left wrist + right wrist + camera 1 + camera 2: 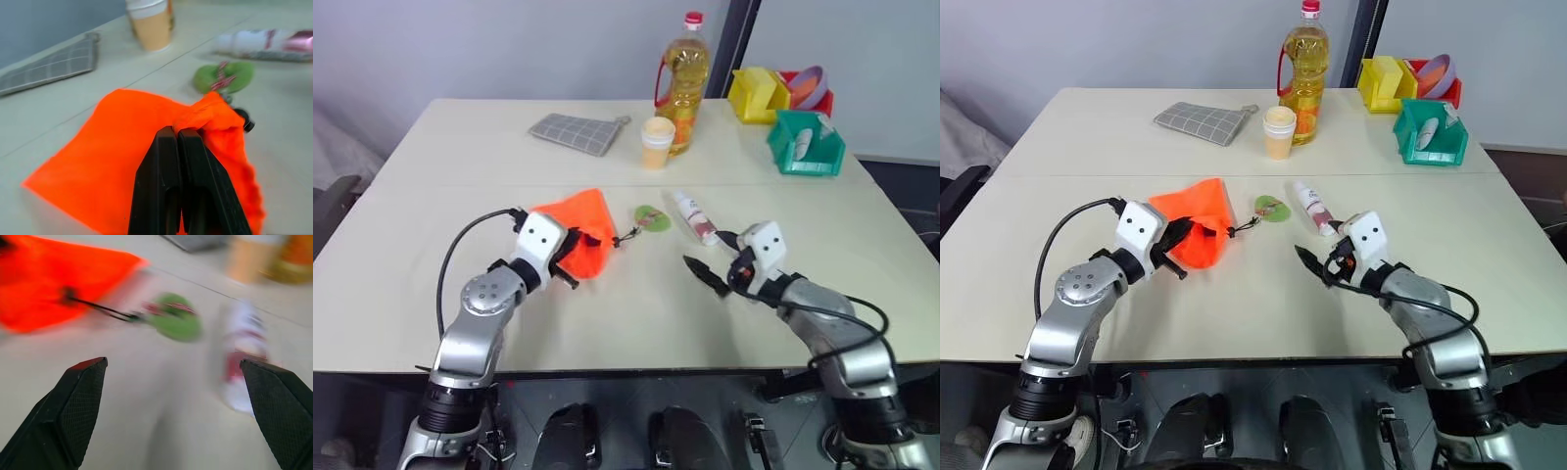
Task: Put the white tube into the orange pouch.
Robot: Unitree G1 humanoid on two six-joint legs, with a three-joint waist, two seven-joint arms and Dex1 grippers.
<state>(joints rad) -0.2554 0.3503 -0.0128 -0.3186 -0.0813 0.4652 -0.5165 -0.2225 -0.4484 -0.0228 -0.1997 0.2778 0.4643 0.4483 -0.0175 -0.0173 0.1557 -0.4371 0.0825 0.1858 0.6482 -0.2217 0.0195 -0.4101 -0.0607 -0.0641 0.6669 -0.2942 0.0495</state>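
Note:
The orange pouch lies bunched on the table left of centre, its near edge lifted. My left gripper is shut on that edge; in the left wrist view its two black fingers press together with orange fabric pinched at their tips. The pouch's black cord leads to a green round tag. The white tube with its dark red label lies flat on the table just right of the tag. My right gripper stands open close in front of the tube with nothing between its fingers, and the tube lies ahead near one fingertip.
At the back stand a cream paper cup, a tall yellow oil bottle and a grey checked cloth. Green, yellow and red bins sit at the back right corner.

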